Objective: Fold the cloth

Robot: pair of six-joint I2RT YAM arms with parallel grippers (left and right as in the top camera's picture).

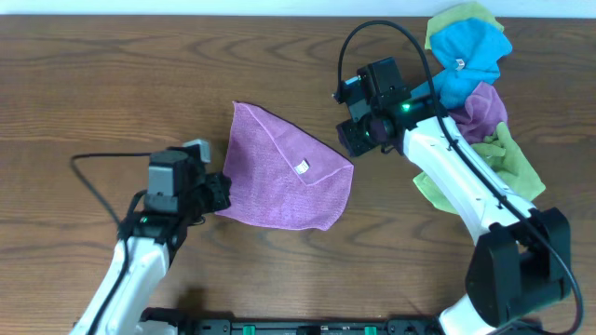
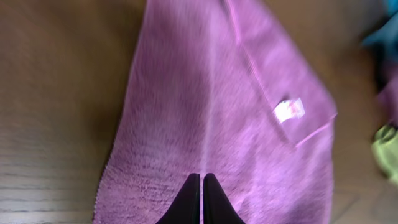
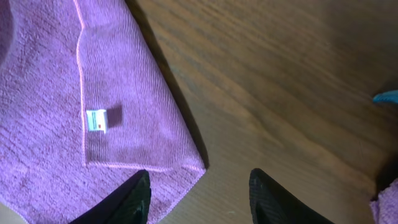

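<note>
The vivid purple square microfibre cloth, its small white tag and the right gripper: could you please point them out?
purple microfibre cloth [image 1: 270,177], overhead view, middle of its surface.
white tag [image 3: 96,119], right wrist view, centre of the tag.
right gripper [image 3: 199,180], right wrist view, midway between its open fingertips.

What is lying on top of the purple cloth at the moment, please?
On the cloth lies its own folded-over flap, bearing a small white tag. The layer under that flap is covered and cannot be seen.

2 white-shelled arms [image 1: 126,274] with black joints, looping black cables [image 1: 382,23] and tapered black fingers [image 2: 189,199].
</note>
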